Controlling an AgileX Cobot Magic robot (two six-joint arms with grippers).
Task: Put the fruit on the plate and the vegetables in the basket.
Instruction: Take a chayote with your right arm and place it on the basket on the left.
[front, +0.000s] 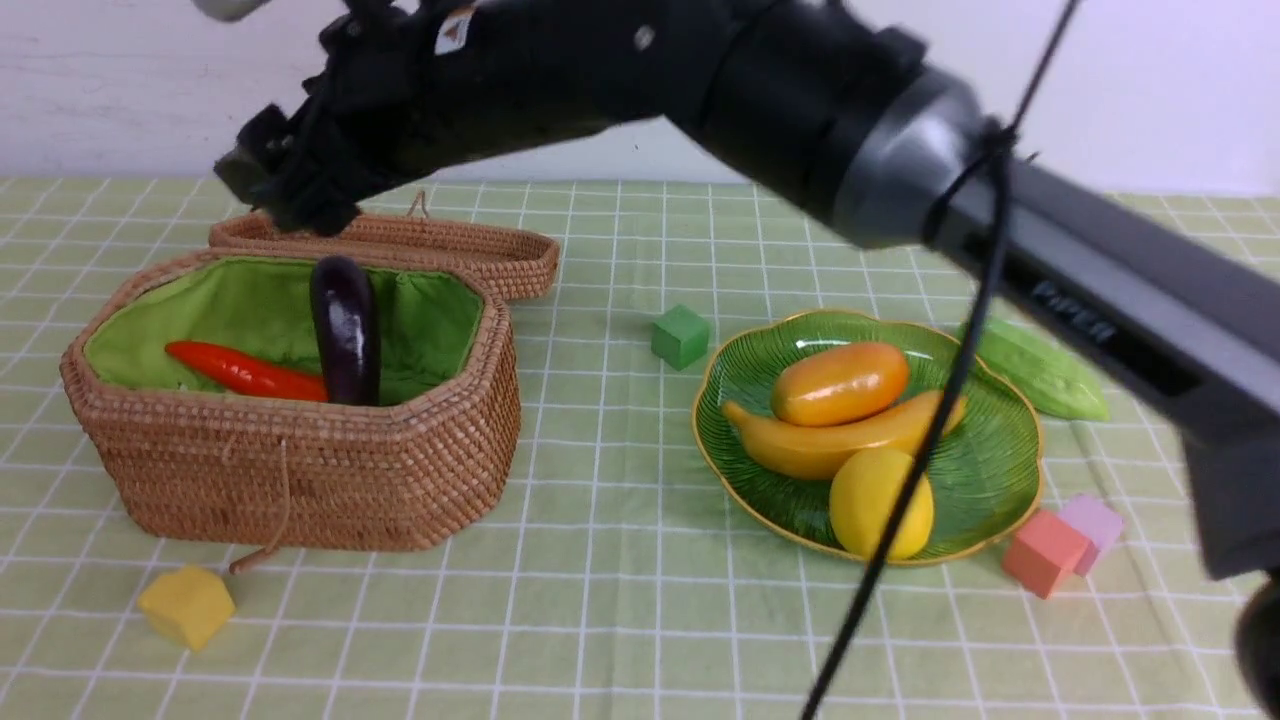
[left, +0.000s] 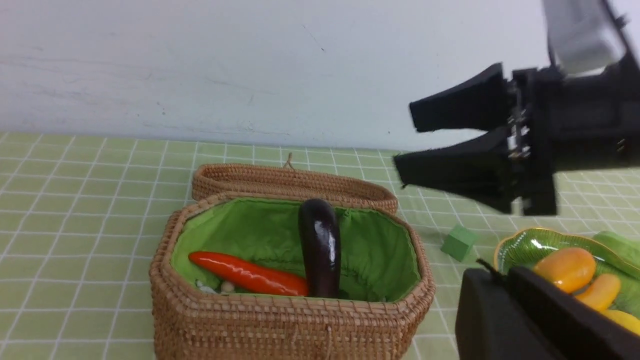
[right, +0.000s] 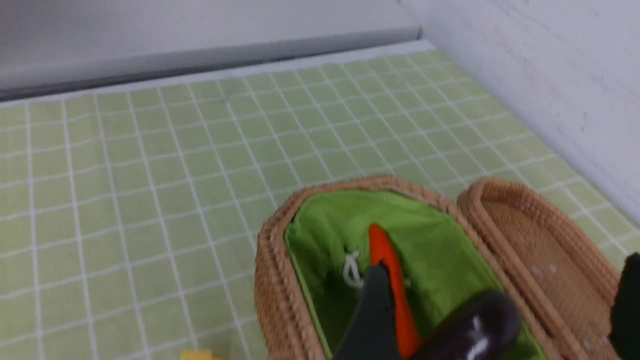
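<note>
Eggplant (front: 345, 330) upright in basket (front: 300, 470); right gripper (front: 275, 185) open, apart above

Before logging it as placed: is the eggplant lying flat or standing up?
Standing up: the eggplant leans nearly vertical in the basket, top above the rim, beside the flat chili pepper.

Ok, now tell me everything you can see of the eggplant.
The eggplant is a glossy, dark purple, almost black toy, smooth like plastic, with light glinting on its skin. It stands nearly upright inside the basket, its rounded top rising above the rim and its lower end hidden behind the front wall. It leans toward the green cloth lining at the back. The chili pepper lies beside it, its tip meeting the eggplant's base. The open right gripper is above, not touching it.
</note>
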